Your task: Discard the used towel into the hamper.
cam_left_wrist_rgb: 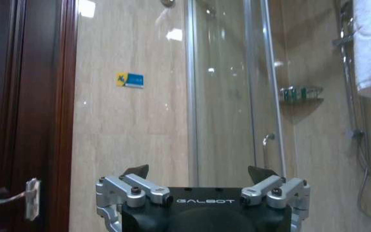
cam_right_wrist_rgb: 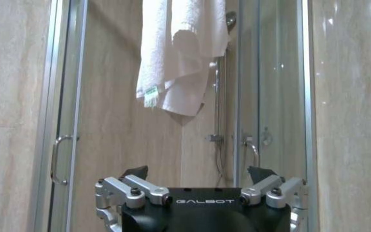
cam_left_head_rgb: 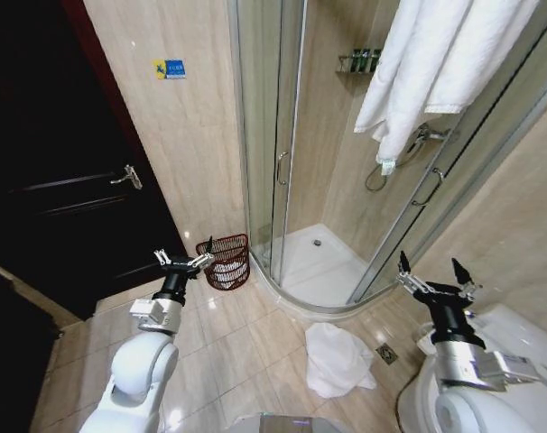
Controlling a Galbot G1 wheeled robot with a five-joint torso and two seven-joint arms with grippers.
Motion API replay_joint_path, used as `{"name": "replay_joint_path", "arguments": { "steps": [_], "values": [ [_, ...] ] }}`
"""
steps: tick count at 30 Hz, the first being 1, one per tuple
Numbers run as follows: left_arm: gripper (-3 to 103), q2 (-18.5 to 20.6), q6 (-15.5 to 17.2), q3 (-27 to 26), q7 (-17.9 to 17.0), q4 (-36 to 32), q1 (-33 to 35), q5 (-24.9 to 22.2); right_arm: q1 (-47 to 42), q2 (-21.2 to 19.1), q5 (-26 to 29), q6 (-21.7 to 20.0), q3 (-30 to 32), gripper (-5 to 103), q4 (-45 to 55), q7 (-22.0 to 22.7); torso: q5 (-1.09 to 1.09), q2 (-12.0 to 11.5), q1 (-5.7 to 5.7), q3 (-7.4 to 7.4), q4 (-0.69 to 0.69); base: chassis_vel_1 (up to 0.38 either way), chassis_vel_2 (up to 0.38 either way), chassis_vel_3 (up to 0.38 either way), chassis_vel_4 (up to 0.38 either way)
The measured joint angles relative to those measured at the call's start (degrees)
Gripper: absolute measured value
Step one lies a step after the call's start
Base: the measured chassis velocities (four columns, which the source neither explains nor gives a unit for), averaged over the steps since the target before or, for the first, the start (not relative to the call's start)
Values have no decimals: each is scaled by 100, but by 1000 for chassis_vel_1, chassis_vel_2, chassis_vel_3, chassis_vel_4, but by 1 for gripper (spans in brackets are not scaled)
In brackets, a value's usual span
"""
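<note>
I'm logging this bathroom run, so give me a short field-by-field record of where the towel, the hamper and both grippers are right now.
towel on floor: white, crumpled on the tiles in front of the shower, not held
hamper: on the floor by the wall, left of the shower door, upright
hanging towels: white, draped over the shower's glass wall
left gripper: open, raised near the hamper, holding nothing
right gripper: open, raised to the right of the shower, holding nothing
task status: towel not yet picked up

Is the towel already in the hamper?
No, the white towel lies crumpled on the floor tiles by the shower, apart from the hamper against the wall.
</note>
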Motion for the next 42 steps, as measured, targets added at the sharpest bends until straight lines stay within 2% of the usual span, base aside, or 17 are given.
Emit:
{"name": "replay_joint_path", "arguments": {
  "steps": [5, 8, 9, 11, 13, 16, 17, 19, 21, 25, 26, 29, 30, 35, 36, 40, 42],
  "values": [
    [100, -42, -194, 58, 16, 50, 11, 12, 383, -217, 90, -117, 27, 100, -122, 148, 1, 19, 6, 10, -1, 0, 0, 0, 0],
    [100, -112, -339, 86, 27, 147, 48, 95, 1214, -726, 343, -395, 56, 100, -291, 500, 1, 9, 4, 6, 2, 0, 0, 0, 0],
    [100, -112, -339, 86, 27, 147, 48, 95, 1214, -726, 343, -395, 56, 100, -291, 500, 1, 9, 4, 6, 2, 0, 0, 0, 0],
    [100, -149, -513, 90, 33, 249, 127, 162, 1744, -1292, 679, -421, 45, 100, -477, 633, 2, -3, 0, 1, 0, 0, 0, 0, 0],
    [100, -149, -564, 95, 38, 289, 139, 180, 1855, -1433, 752, -390, 43, 100, -536, 657, 3, -7, -1, -1, 3, 0, 0, 0, 0],
    [100, -159, -807, 96, 98, 541, 177, 325, 2815, -2255, 1301, -164, 7, 100, -1085, 842, 3, -22, -10, -10, -1, 0, 0, 0, 0],
    [100, -159, -807, 96, 98, 541, 177, 325, 2815, -2255, 1301, -164, 7, 100, -1085, 842, 3, -22, -10, -10, -1, 0, 0, 0, 0],
    [100, -151, -876, 86, 112, 682, 171, 388, 3538, -2730, 1582, -59, -42, 100, -1520, 1004, 2, -30, -14, -15, 4, 0, 0, 0, 0],
    [100, -146, -879, 84, 118, 712, 156, 398, 3687, -2845, 1642, -53, -44, 100, -1612, 1035, 1, -33, -15, -15, 4, 0, 0, 0, 0],
    [100, -106, -882, 30, 151, 830, 124, 437, 4840, -3765, 2096, -407, -157, 100, -2124, 1138, 2, -46, -21, -24, -2, 0, 0, 0, 0],
    [100, -106, -882, 30, 151, 830, 124, 437, 4840, -3765, 2096, -407, -157, 100, -2124, 1138, 2, -46, -21, -24, -2, 0, 0, 0, 0],
    [100, -115, -950, -72, 151, 828, 256, 436, 5694, -4361, 2298, -601, -394, 100, -2456, 1124, 1, -53, -25, -28, 1, 0, 0, 0, 0],
    [100, -115, -950, -72, 151, 828, 256, 436, 5694, -4361, 2298, -601, -394, 100, -2456, 1124, 1, -53, -25, -28, 1, 0, 0, 0, 0],
    [100, -116, -1090, -249, 153, 810, 424, 423, 6730, -5124, 2898, -735, -970, 100, -2883, 1081, 1, -61, -30, -33, -1, 0, 0, 0, 0],
    [100, -116, -1090, -249, 153, 810, 424, 423, 6730, -5124, 2898, -735, -970, 100, -2883, 1081, 1, -61, -30, -33, -1, 0, 0, 0, 0],
    [100, -161, -1117, -291, 150, 755, 456, 422, 8187, -5430, 3400, -723, -1828, 100, -3411, 1004, -3, -67, -32, -36, -1, 0, 0, 0, 0],
    [100, -164, -1119, -299, 148, 743, 464, 422, 8464, -5434, 3463, -714, -2027, 100, -3513, 1004, -1, -68, -32, -37, 2, 0, 0, 0, 0]
  ]
}}
